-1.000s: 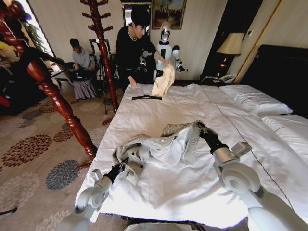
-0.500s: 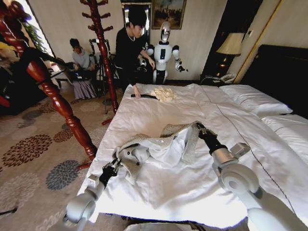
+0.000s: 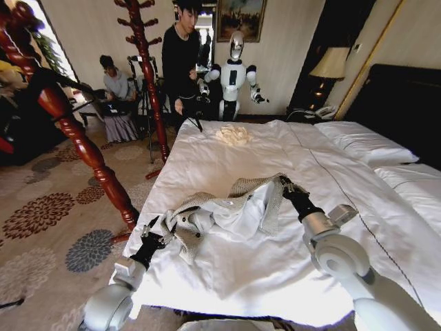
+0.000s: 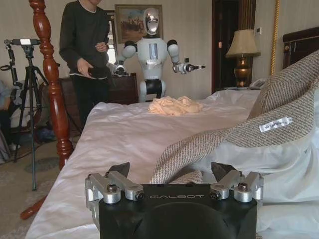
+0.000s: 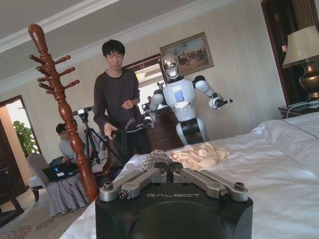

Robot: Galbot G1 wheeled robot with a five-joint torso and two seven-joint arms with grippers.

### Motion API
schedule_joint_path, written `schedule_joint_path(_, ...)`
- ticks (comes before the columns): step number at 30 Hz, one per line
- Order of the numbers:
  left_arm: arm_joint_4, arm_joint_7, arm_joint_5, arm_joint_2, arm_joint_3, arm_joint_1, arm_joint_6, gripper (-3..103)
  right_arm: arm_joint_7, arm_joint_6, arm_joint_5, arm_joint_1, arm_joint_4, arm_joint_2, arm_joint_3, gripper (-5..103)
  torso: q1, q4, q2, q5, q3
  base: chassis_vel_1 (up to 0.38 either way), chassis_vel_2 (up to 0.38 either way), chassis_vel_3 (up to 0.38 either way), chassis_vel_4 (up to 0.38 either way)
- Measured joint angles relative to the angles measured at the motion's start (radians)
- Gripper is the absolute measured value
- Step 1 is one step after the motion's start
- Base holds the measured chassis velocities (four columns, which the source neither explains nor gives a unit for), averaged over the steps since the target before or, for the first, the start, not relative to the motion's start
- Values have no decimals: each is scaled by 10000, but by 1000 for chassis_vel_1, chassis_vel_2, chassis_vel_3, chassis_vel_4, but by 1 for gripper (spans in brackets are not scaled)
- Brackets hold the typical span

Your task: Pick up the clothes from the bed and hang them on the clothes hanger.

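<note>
The grey-beige tweed jacket (image 3: 238, 203) lies crumpled on the near part of the bed (image 3: 227, 162), white lining up. My right gripper (image 3: 284, 183) is shut on its far edge, and tweed fabric (image 5: 157, 158) shows pinched at the fingertips. My left gripper (image 3: 160, 228) hangs open at the bed's near left edge; the jacket lies just beyond its spread fingers (image 4: 118, 170), with nothing between them. A person beyond the foot of the bed holds the black clothes hanger (image 3: 196, 121), seen as a dark hanger (image 5: 122, 135) in the right wrist view.
A cream-yellow garment (image 3: 233, 134) lies bunched at the bed's far end. Red wooden coat stands (image 3: 146, 65) rise left of the bed, one close by (image 3: 79, 141). Another robot (image 3: 234, 69) stands behind. Pillows (image 3: 365, 141) and the dark headboard (image 3: 406, 103) are on the right.
My left gripper has drawn back from the jacket toward the bed's edge. The person laid the cream garment down, lifted the hanger off the bed and stood up.
</note>
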Motion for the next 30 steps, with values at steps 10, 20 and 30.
schedule_joint_path(10, 1103, 45, -429, -19, 789, -1387, 309, 100, -57, -4, 36, 130, -134, -88, -127, 1, 1, 0, 0, 0, 1, 0, 0, 0, 0)
schedule_joint_path(20, 2188, -516, -1251, -111, 2165, -3118, 862, 100, -72, -7, -13, 25, -144, 41, -162, 1, 2, 0, 0, 1, 1, 0, 0, 0, 0)
schedule_joint_path(30, 2665, -856, -1430, -110, 2433, -3627, 1403, 96, -71, -8, -23, -78, -99, -23, -93, 1, 2, 2, 0, 1, 1, 0, 0, 0, 0)
